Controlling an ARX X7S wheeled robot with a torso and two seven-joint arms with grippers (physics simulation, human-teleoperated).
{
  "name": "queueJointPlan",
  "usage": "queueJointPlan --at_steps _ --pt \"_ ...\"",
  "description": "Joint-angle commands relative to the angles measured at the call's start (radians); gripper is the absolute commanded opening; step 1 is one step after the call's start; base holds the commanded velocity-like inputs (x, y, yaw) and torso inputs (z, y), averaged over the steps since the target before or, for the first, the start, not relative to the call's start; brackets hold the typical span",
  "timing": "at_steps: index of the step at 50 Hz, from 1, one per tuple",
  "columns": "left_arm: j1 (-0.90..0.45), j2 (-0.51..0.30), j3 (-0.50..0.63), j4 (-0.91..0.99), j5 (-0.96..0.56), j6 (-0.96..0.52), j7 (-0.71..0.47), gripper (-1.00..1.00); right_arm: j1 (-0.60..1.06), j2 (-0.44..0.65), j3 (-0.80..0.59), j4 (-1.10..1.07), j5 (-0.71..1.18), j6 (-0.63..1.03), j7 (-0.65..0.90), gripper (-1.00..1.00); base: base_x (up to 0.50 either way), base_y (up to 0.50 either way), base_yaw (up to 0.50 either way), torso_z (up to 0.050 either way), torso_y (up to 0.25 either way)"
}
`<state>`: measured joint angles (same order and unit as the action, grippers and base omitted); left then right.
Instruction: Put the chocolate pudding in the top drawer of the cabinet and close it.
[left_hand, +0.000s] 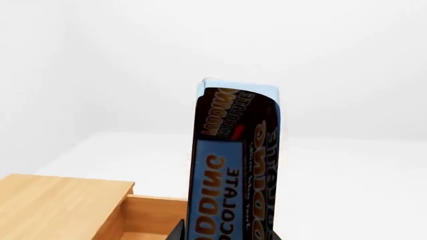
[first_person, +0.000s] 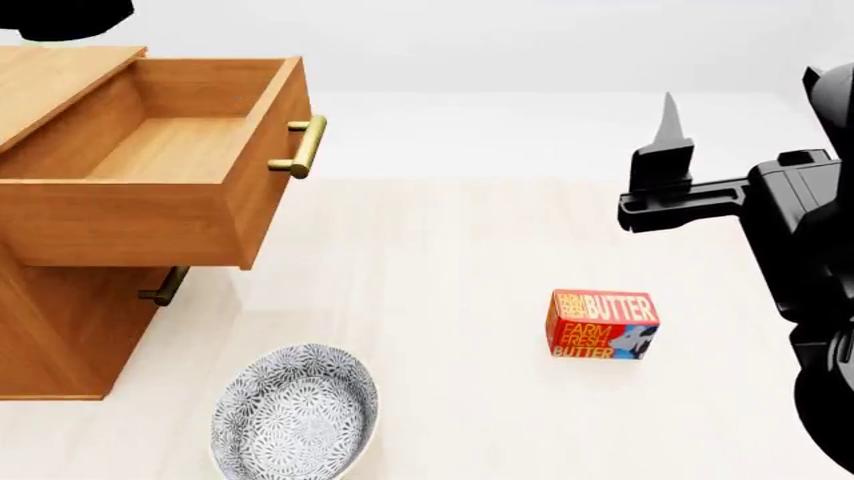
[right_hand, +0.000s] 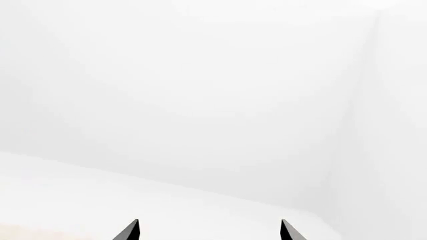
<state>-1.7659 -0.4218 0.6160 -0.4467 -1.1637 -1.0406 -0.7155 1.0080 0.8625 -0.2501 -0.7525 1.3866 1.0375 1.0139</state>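
Legibly, "Farm Fresh Butter" box (first_person: 602, 325) upright.

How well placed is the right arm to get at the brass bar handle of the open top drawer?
Probably yes: the open, empty right gripper hangs raised, and nothing stands between it and the brass bar handle. The red-orange butter box lies lower.

The right arm (first_person: 801, 230) is matte black and blocky, made of chunky angular housings. Its gripper (right_hand: 209, 231) ends in two thin black fingers (right_hand: 129, 232) tapering to sharp points. Above the cabinet (first_person: 54, 330), a rounded black part of the left arm (first_person: 60, 15) shows.
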Motion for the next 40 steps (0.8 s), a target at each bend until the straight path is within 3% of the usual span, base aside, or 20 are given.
queueJointPlan --at_steps 1,40 --pt "0.031 -0.015 0.036 -0.072 0.060 0.048 0.047 -1.00 -0.001 0.011 0.006 -0.005 0.012 -0.003 0.005 1.00 0.00 0.00 0.00 0.000 0.000" --pt "0.108 0.038 0.121 -0.332 0.186 0.183 0.153 -1.00 -0.051 0.029 0.012 0.003 -0.028 -0.042 -0.022 1.00 0.00 0.00 0.00 0.000 0.000"
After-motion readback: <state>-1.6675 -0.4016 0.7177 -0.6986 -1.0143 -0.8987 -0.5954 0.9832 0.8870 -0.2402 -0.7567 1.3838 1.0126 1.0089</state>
